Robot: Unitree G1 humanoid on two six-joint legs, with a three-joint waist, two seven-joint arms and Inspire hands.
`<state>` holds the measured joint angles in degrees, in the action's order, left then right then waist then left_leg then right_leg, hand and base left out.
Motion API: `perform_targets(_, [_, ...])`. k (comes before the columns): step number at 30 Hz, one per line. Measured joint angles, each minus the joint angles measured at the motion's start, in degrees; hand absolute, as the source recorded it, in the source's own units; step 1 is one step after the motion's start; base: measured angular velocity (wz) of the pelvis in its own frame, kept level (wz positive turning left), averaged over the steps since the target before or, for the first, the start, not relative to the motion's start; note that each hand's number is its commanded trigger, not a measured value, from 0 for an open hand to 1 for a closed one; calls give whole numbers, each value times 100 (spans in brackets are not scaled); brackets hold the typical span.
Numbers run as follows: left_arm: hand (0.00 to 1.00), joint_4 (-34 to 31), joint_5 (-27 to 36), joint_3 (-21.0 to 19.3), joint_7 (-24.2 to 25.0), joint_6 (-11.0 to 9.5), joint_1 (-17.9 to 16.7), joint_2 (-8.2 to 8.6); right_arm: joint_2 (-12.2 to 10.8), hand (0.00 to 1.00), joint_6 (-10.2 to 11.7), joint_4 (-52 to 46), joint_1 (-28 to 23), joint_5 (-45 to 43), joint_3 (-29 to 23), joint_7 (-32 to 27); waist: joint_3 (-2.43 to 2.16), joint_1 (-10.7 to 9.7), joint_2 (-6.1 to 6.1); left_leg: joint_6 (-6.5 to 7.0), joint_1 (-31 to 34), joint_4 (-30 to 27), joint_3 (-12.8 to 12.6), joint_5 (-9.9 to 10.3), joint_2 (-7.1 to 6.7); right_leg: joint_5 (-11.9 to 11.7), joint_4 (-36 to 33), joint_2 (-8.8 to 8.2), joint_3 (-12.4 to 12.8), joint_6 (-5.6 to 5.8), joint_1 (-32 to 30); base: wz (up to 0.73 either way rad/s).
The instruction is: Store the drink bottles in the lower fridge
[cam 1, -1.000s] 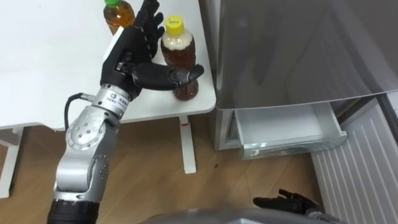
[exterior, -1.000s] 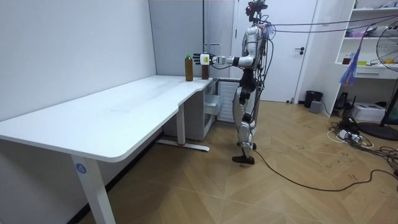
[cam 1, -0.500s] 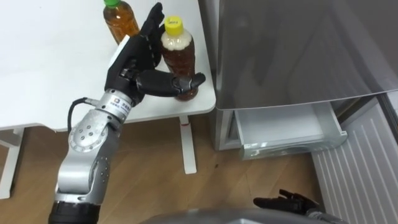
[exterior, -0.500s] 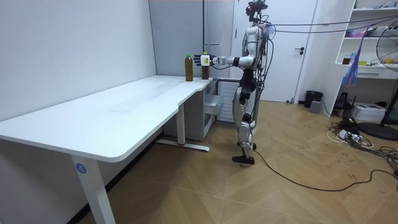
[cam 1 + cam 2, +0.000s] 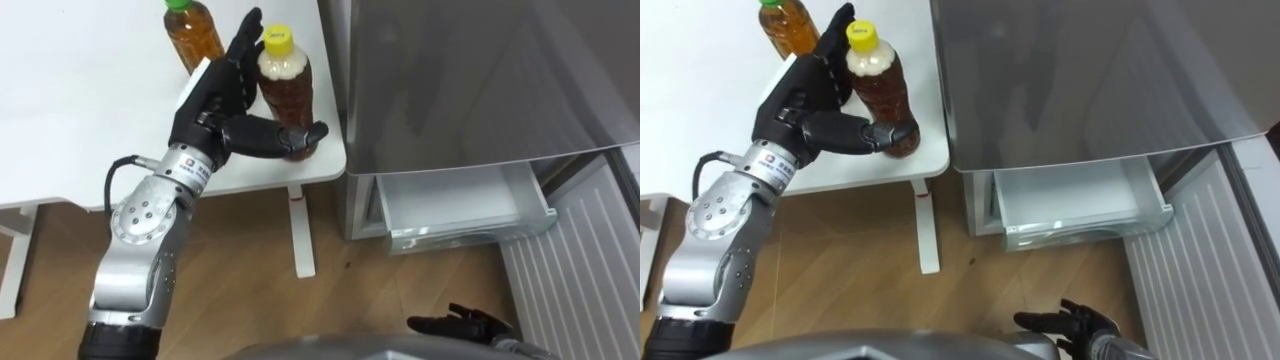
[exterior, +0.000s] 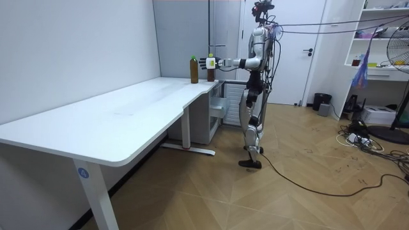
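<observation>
Since a second ago the left hand (image 5: 215,95) is pressing closer. Its thumb is hooking across the low front of the yellow-capped bottle (image 5: 288,85), and its fingers (image 5: 240,45) are standing nearly straight behind it. That bottle is resting on the worktop (image 5: 80,120) corner. It is looking full, smooth and slippery, so gripping mid-body seems wiser. The right hand (image 5: 465,324) is hanging loosely open.

You see a bright room with even light. The white desk (image 5: 80,120) glares, almost blank. The grey fridge door (image 5: 480,80) shows soft pale streaks. The floor (image 6: 192,185) looks darker under the desk.
</observation>
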<state>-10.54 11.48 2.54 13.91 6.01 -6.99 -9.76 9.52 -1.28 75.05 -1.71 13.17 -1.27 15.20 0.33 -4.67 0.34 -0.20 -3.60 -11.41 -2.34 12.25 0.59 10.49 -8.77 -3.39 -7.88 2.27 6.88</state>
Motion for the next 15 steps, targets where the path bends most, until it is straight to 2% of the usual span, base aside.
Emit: perform_targets(15, [100,61,-353,12,57,0,-6,-33,4,0,-8,-27,3,-2,-11,88,-5,-30,20,0,-2,9,-18,0,2,0,8,0,-2,0,1,0])
